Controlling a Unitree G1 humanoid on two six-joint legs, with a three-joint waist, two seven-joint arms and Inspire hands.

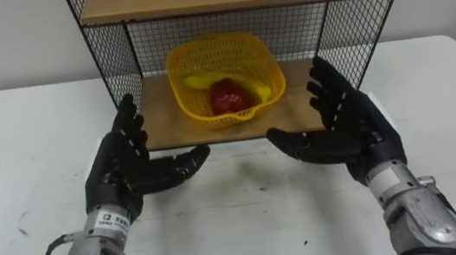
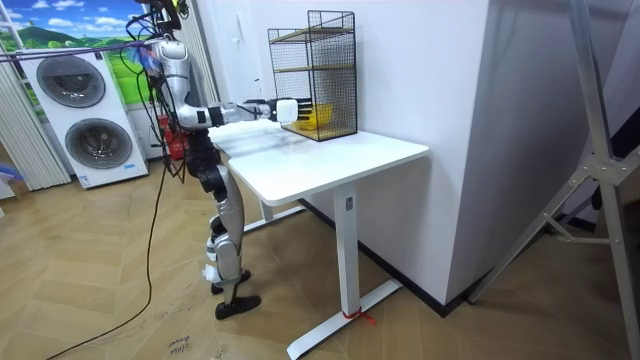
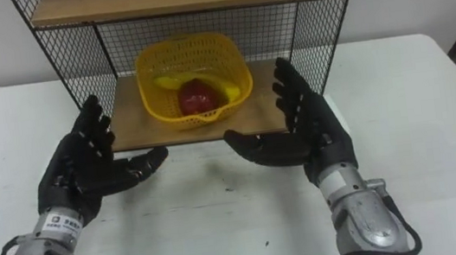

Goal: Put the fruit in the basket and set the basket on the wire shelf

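Basket (image 1: 224,80) with fruit (image 1: 230,98) on shelf (image 1: 209,117); left hand (image 1: 124,166), right hand (image 1: 346,126) released, hovering over table (image 1: 22,153).

No text, number or sign reads clearly. The white tag (image 1: 110,217) at the wrist of the left hand (image 1: 124,171) carries dark print, too small to make out. In the room view, faint dark marks on the floor (image 2: 100,280) near the robot's feet cannot be read as writing.
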